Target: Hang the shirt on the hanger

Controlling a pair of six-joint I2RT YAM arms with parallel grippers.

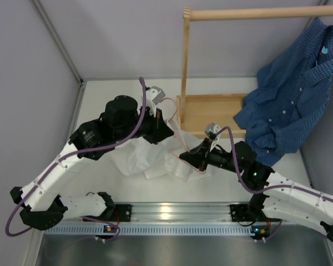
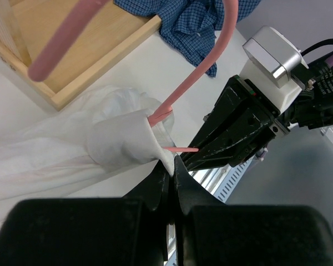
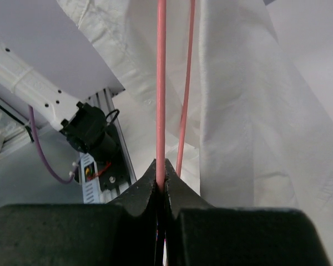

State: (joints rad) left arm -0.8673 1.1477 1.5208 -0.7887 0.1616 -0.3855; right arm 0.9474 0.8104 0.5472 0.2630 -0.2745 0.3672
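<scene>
The white shirt [image 1: 137, 159] lies crumpled on the table between the two arms. My left gripper [image 1: 167, 134] is shut on a fold of its cloth [image 2: 127, 141], near the spot where the pink wire enters the cloth; in the left wrist view the gripper [image 2: 174, 164] pinches the fold's lower corner. The pink wire hanger [image 2: 208, 61] rises out of that fold, its hook [image 2: 61, 36] over the wooden tray. My right gripper [image 3: 161, 176] is shut on one straight wire of the hanger [image 3: 161, 83], with shirt cloth [image 3: 238, 111] draped beside it. The right gripper [image 1: 186, 157] sits just right of the left one.
A wooden frame with a tray base [image 1: 211, 111] and top rail [image 1: 255, 14] stands at the back. A blue checked shirt [image 1: 288, 105] hangs from the rail's right end, down onto the tray. Grey walls close in the left and back.
</scene>
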